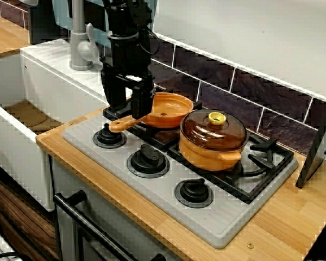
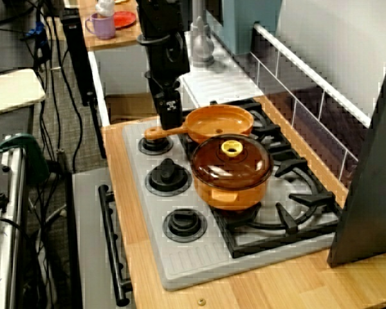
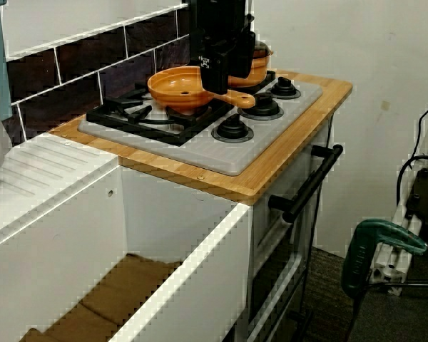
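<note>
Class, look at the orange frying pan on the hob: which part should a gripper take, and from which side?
Take the frying pan by its handle, coming down from above. The handle is a narrow straight bar lying level, standing clear of the lidded pot; the bowl is too wide.

A single black robot arm (image 1: 125, 16) is shown coming down almost vertically from beyond the top edge in all three views. Directly above the gripper (image 1: 129, 111) a cylindrical wrist (image 1: 124, 51) is seen, ringed by a lighter band, with dark cables (image 1: 150, 39) looped beside it. The gripper is pointed straight down. In the view from the front, its two flat black fingers (image 1: 115, 92) are seen side by side, parted by a narrow gap. A small white mark (image 2: 170, 106) is carried on one finger, as seen in the view from one side. The fingers are not clamped on anything.
</note>
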Robot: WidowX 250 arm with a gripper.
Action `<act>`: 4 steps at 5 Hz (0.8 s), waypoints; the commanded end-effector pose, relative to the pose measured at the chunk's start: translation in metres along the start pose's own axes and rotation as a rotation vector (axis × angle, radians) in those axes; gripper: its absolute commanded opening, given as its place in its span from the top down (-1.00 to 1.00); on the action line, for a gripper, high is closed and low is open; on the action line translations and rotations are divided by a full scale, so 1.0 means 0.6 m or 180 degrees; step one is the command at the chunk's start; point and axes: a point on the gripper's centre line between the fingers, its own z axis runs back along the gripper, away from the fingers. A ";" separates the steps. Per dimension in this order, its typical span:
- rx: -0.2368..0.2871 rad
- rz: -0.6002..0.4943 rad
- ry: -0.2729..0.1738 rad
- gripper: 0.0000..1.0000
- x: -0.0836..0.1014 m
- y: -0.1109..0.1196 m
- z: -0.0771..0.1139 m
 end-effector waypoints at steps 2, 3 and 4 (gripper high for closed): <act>0.0091 -0.0068 -0.0147 -1.00 -0.010 -0.005 -0.003; 0.0080 -0.0036 -0.0132 -1.00 -0.016 -0.005 -0.009; 0.0059 0.0010 -0.0102 -1.00 -0.021 -0.004 -0.018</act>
